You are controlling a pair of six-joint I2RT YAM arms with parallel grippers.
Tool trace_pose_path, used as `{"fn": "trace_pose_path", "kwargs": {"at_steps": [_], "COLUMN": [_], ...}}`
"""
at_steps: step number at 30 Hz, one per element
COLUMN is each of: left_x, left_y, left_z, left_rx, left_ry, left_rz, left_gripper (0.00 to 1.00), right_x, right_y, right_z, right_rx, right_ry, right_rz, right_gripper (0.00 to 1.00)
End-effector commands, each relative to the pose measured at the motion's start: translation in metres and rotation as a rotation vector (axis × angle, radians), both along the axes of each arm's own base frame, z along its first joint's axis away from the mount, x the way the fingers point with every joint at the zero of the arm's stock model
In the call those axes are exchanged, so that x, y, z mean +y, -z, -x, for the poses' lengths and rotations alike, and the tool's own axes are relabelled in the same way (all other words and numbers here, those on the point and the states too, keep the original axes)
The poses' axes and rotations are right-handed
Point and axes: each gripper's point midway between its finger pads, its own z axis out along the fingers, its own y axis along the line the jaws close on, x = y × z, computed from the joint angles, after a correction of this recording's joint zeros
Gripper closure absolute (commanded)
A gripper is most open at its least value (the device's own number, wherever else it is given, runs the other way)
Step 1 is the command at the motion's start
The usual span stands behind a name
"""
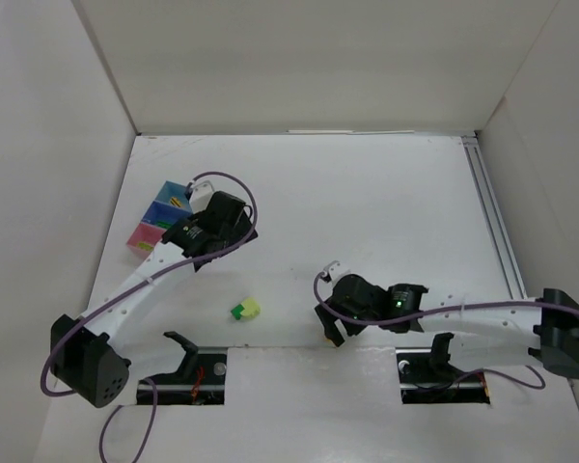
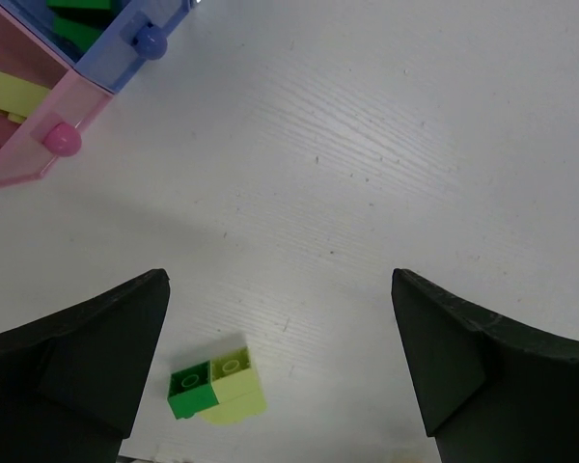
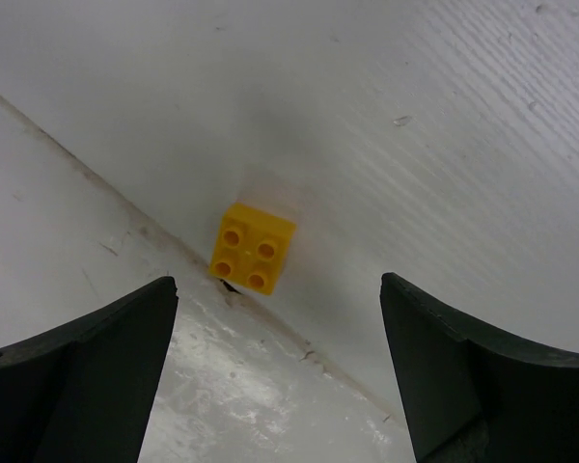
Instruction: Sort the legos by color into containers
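Right pincer spread, yellow lego just ahead — untouched

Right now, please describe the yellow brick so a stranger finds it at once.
On the white table, follow the near seam to the right arm's pincer. The yellow brick lies beneath it, against that seam. It is a lone four-stud square; the only neighbour is a green pair.

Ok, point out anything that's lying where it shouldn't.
Nothing damaged, but three bricks lie outside the containers: a dark green brick and a pale yellow-green brick touching, loose on the table, and a yellow brick against the seam at its near edge.
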Motion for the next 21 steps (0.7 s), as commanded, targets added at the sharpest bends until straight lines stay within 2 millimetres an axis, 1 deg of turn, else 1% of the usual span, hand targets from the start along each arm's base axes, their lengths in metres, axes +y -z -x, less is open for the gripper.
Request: {"fn": "trace_pose_path", "kwargs": {"at_steps": [1,4,5,6,7,8,9,10,12,13,16,18,20,21], "left_x": [0.009,0.009,0.010,0.011,0.013,0.015,0.018,0.022,0.024,0.029,0.029,0.030,0.030,0.029], "left_y": [-0.016,-0.019,-0.015,-0.018,-0.014,-0.017,-0.013,-0.011,-0.015,-0.013,-0.019,-0.022,-0.024,-0.026], "left_z": [-0.002,-0.002,0.000,0.000,0.001,0.001,0.004,0.007,0.007,0.010,0.012,0.012,0.013,0.014], "left_rx": [-0.053,-0.061,-0.052,-0.061,-0.058,-0.070,-0.060,-0.056,-0.072,-0.065,-0.086,-0.096,-0.103,-0.105], "left_ry": [-0.041,-0.035,-0.034,-0.035,-0.051,-0.057,-0.073,-0.085,-0.091,-0.107,-0.108,-0.108,-0.099,-0.085], "left_rz": [-0.003,-0.003,-0.009,-0.003,-0.009,-0.009,-0.016,-0.023,-0.022,-0.022,-0.008,-0.001,-0.003,0.003], "left_gripper": [0.01,0.01,0.01,0.01,0.01,0.01,0.01,0.01,0.01,0.01,0.01,0.01,0.01,0.01], "right_x": [0.010,0.018,0.025,0.024,0.024,0.025,0.022,0.022,0.024,0.023,0.025,0.026,0.033,0.032], "right_y": [0.006,0.009,0.009,0.015,0.019,0.019,0.026,0.029,0.028,0.031,0.028,0.026,0.019,0.019], "right_z": [-0.003,0.004,0.009,0.010,0.013,0.011,0.014,0.015,0.013,0.014,0.009,0.004,0.003,0.001], "right_rx": [-0.004,-0.014,-0.009,0.003,0.004,-0.002,0.012,0.006,0.001,0.010,-0.013,-0.035,-0.045,-0.052], "right_ry": [0.042,-0.004,-0.017,-0.008,-0.009,-0.004,-0.005,-0.008,0.006,0.016,0.029,0.041,0.042,0.047], "right_rz": [-0.005,0.008,0.001,0.021,0.035,0.040,0.072,0.084,0.083,0.090,0.087,0.080,0.040,0.042], "right_gripper": [0.11,0.11,0.11,0.13,0.14,0.14,0.15,0.15,0.20,0.20,0.36,0.51,0.53,0.58]}}
